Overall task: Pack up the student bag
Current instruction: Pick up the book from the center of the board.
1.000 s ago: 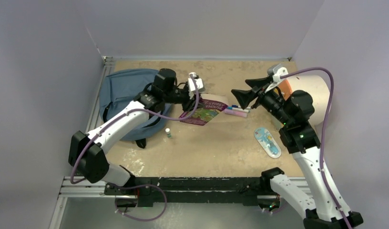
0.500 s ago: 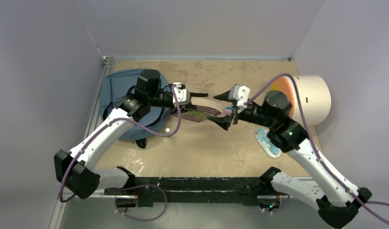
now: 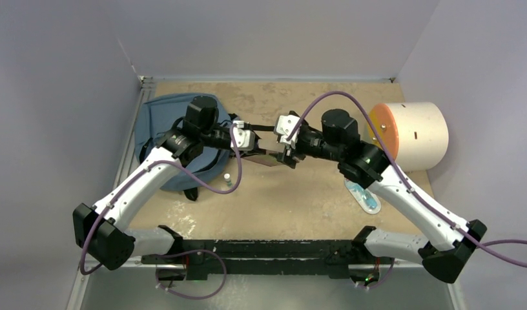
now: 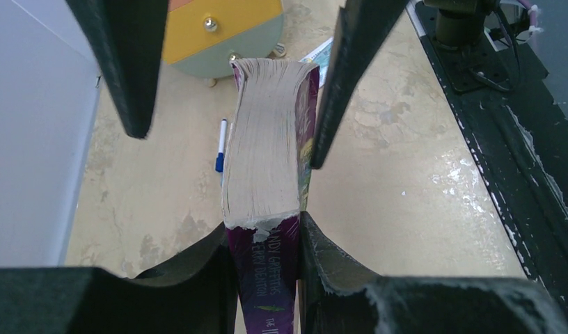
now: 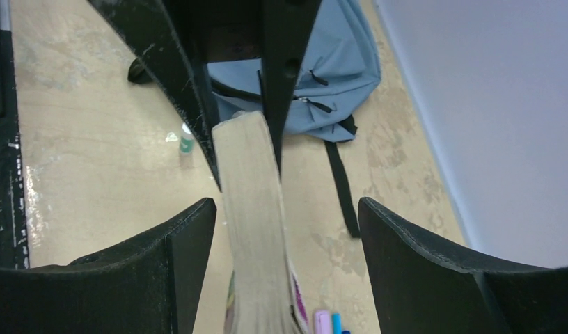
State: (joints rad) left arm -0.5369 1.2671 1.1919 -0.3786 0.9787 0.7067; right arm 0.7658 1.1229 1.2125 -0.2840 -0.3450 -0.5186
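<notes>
The student bag, soft grey-blue with black straps, lies at the table's far left; it also shows in the right wrist view. My left gripper is shut on the purple spine of a thick paperback book, held on edge above the table just right of the bag. My right gripper faces it from the right. Its fingers stand open on either side of the book's free end, with a gap on the right side.
A white cylinder with an orange face lies at the far right. A blue packaged item sits on the table under the right arm. A small bottle stands near the bag's lower corner. Pens lie beneath the book.
My right arm has swung left from beside the cylinder, and its open jaws now straddle the book. My left gripper drew the book leftward and turned it on edge.
</notes>
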